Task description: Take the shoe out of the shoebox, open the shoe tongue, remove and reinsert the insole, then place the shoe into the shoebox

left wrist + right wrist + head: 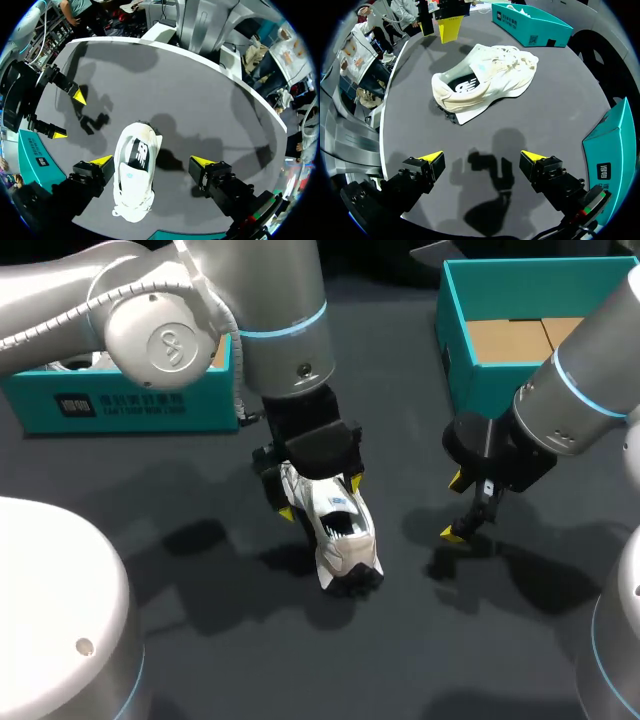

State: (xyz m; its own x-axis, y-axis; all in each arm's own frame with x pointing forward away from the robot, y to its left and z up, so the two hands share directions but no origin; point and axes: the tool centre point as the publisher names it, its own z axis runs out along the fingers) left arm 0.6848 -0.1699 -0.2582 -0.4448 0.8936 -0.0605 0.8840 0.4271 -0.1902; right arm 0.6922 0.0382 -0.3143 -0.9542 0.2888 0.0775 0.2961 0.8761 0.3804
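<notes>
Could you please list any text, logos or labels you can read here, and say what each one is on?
Left box: white print on its side, too blurred to read.
Shoe: a white emblem on the dark insole, no readable words.
Right box: a small square mark, too small to read.

One white shoe [335, 525] out there, just the one. Two teal boxes: left box [120, 400], right box [470, 380]. Two grippers, left gripper [152, 161] and right gripper [481, 156], four yellow tips [102, 160] total.
</notes>
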